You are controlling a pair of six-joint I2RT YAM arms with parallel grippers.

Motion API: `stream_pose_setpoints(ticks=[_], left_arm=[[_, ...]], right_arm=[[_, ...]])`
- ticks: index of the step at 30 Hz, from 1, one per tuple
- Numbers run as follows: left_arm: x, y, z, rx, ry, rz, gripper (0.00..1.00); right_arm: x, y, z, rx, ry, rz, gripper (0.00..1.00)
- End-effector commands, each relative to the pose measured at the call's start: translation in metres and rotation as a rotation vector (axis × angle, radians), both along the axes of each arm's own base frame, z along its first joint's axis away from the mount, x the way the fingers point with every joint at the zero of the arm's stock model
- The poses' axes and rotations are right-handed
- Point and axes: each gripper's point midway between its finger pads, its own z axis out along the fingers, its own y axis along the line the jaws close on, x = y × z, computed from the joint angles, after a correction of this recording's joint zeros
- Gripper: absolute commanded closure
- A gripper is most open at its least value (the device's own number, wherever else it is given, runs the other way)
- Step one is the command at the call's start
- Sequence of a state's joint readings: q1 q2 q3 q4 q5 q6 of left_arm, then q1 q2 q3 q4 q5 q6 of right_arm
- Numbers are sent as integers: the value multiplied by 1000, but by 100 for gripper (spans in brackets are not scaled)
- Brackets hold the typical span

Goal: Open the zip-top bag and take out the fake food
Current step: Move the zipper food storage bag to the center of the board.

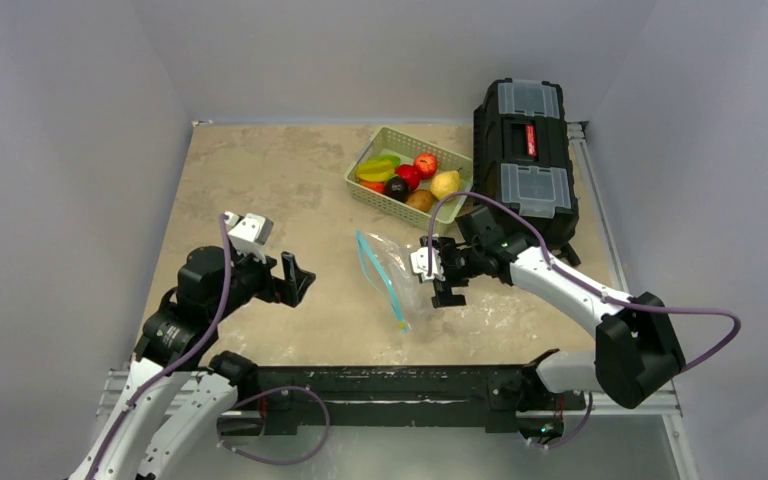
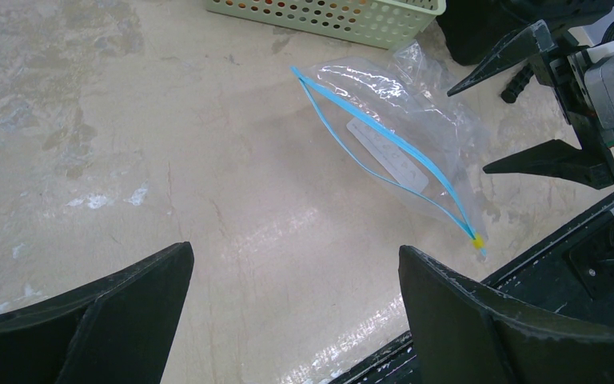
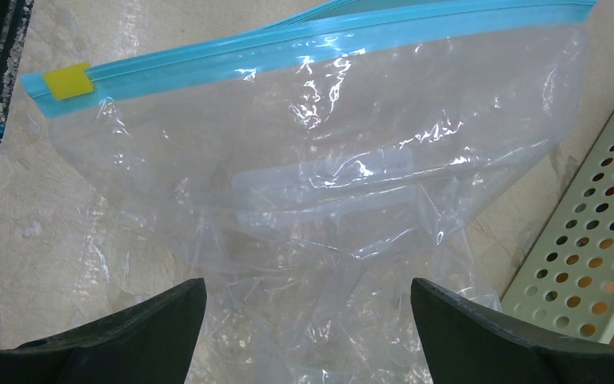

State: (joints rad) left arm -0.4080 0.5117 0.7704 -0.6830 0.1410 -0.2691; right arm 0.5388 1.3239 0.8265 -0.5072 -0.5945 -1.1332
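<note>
Left gripper [image 1: 297, 279]: jaws stood wide apart, holding nothing, high over the table [image 1: 260, 180], well to the left of the bag.
Zip-top bag [image 1: 392, 272]: lay flat on the table between the two grippers, near the front edge; looked empty, clear plastic only.
Zip strip [image 3: 312, 38]: teal, along the bag's left edge, facing the left gripper; its two tracks bowed apart, so the mouth read as open. A yellow slider tab [image 3: 68, 80] sat at its near end.
Long axis: ran from the far end, near the basket, down to the near end, slanting slightly rightward.
Green basket [image 1: 372, 198]: just beyond the bag's far end, not touching it as far as could be told.
Fake food [image 1: 405, 178]: every visible piece lay inside the basket, none in the bag.
Right gripper [image 1: 445, 275]: jaws spread wide, clamped on nothing, at the bag's right, closed side, film lying between its fingers; contact could not be told.
Black toolbox [image 1: 523, 160]: at the far right, beside the basket.
Nearer arm: the right, by a clear margin.
Judgement: removal appeared complete; any further grasp favoured the right arm at the bag's bottom.
</note>
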Motion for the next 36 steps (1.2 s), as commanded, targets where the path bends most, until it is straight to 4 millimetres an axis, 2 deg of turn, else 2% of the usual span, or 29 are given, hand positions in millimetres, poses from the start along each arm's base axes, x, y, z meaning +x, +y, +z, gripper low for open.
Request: stream_pose_setpoints(ticks=[1,13,20,28,32,34,36], left_arm=[[0,2,1,6,-13,3,0],[0,2,0,4,-12,4,0],[0,2,0,5,-10,4,0],[0,2,0,6,-10,6,0],[0,3,0,6,-12,7,0],[0,3,0,6,-11,8,0],[0,3,0,6,-12,8,0]], right_arm=[[2,11,11,44,-6,15,1],[-1,16,11,69,36,9,1],[14,18,13,79,30,-77,2],[24,20,5,63,72,-146,27],[25,19,0,49,83,-152,43],[26,18,-2,41,85,-160,55],[27,17,-4,31,89,-167,63]])
